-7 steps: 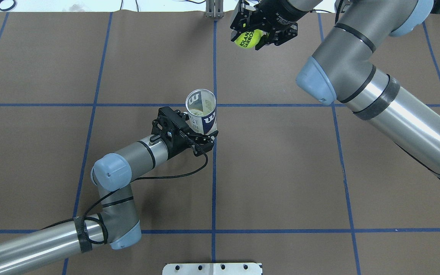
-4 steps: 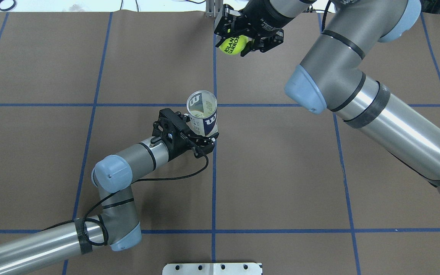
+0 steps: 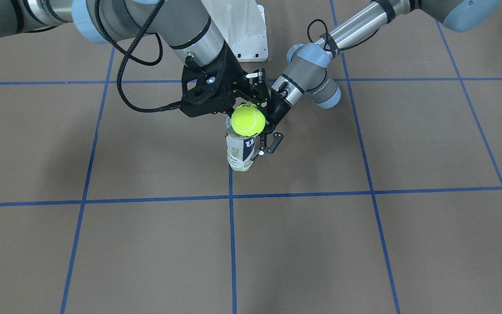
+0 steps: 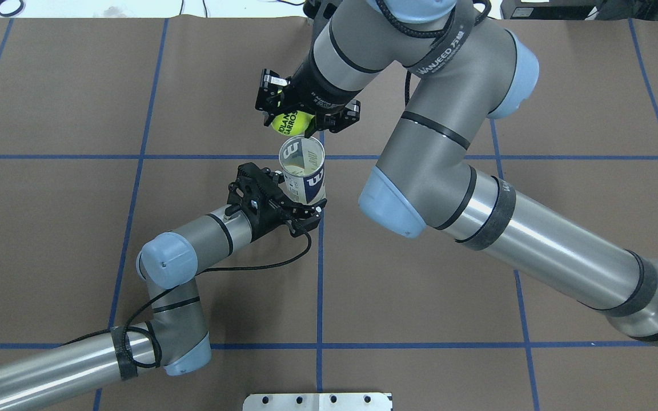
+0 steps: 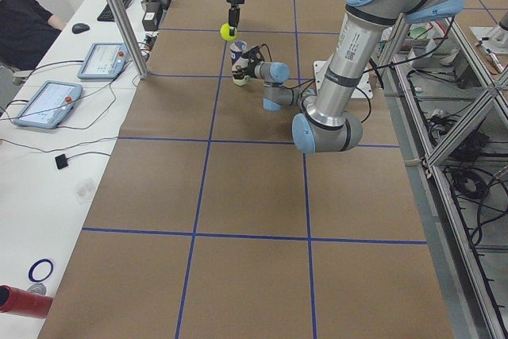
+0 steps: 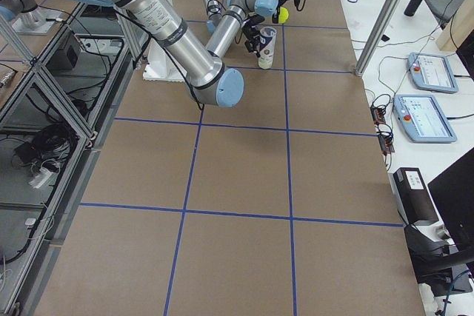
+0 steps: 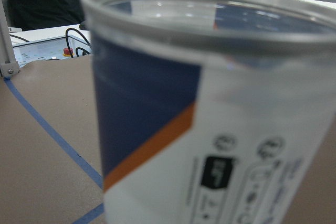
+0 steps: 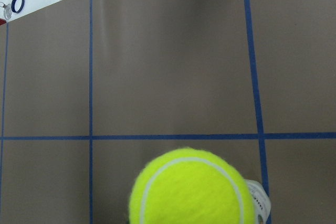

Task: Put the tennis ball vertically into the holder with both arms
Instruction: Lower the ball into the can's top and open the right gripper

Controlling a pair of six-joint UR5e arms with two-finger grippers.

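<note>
Robotics lab. Left arm and right arm stand at counter papered brown, blue tape grid. Side bench: teach pendants, keyboard. Aluminium-profile frame. Seated operator.

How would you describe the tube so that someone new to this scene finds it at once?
On the brown table with blue tape lines, look near the middle crossing. The holder stands upright in the left gripper. It alone is a clear tube with navy-white label and silver rim; the tennis ball above is yellow.
</note>
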